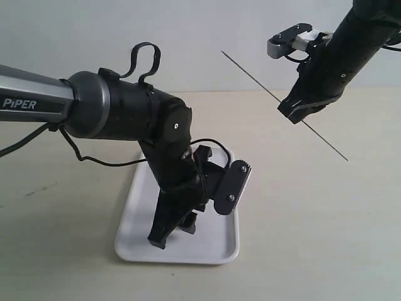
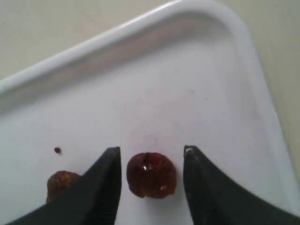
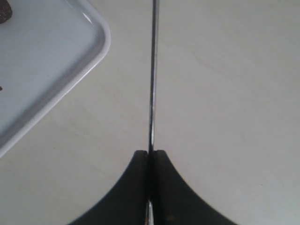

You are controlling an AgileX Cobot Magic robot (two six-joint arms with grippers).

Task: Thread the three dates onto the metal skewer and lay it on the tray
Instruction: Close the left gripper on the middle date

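Note:
In the left wrist view a dark reddish-brown date (image 2: 151,174) lies on the white tray (image 2: 187,84). My left gripper (image 2: 151,151) stands open around it, with a gap on each side. A second date (image 2: 60,182) lies beside it, partly hidden by one finger (image 2: 101,187). No third date shows. In the exterior view the left gripper (image 1: 174,233) points down into the tray (image 1: 216,248) and the arm hides the dates. My right gripper (image 1: 299,114) is raised to the right of the tray, shut on the metal skewer (image 1: 257,80), which slants through the air. In the right wrist view the skewer (image 3: 152,70) sticks out of the shut right gripper (image 3: 150,153).
A tiny dark speck (image 2: 57,150) sits on the tray near the second date. The left arm's black cable (image 1: 113,164) loops over the table beside the tray. The beige tabletop (image 1: 326,219) lies under the right gripper. A tray corner (image 3: 96,47) shows in the right wrist view.

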